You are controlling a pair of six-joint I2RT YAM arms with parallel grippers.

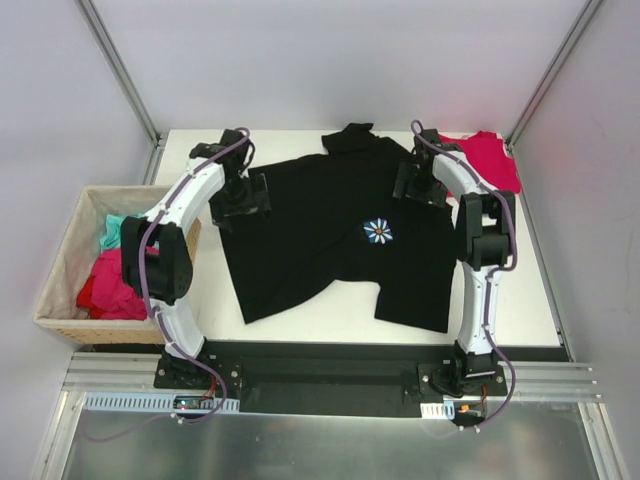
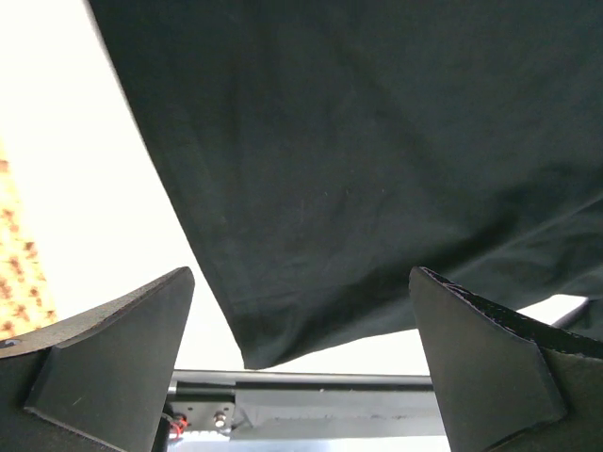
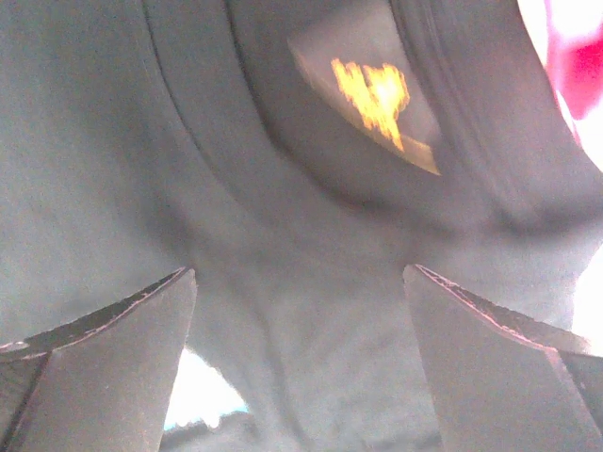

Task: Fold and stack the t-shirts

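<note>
The black t-shirt (image 1: 320, 235) lies spread flat; the left gripper (image 1: 244, 208) and right gripper (image 1: 419, 191) stand at its hem and collar, jaws wide apart, empty.

The black t-shirt (image 1: 330, 230) is soft matt cloth, and its flower-like emblem (image 1: 378, 231) is a pale, flat print. The red t-shirt (image 1: 492, 158) is matt cloth too. The table (image 1: 520, 300) looks smooth, white and dull. The basket (image 1: 62, 262) is rough tan weave. The arms (image 1: 188, 198) wear smooth white plastic shells with a slight sheen. The fingers (image 2: 113, 363) of the left gripper (image 2: 300, 275) are matt black, grainy at the edges. The rail (image 1: 110, 375) is pale bare metal.
</note>
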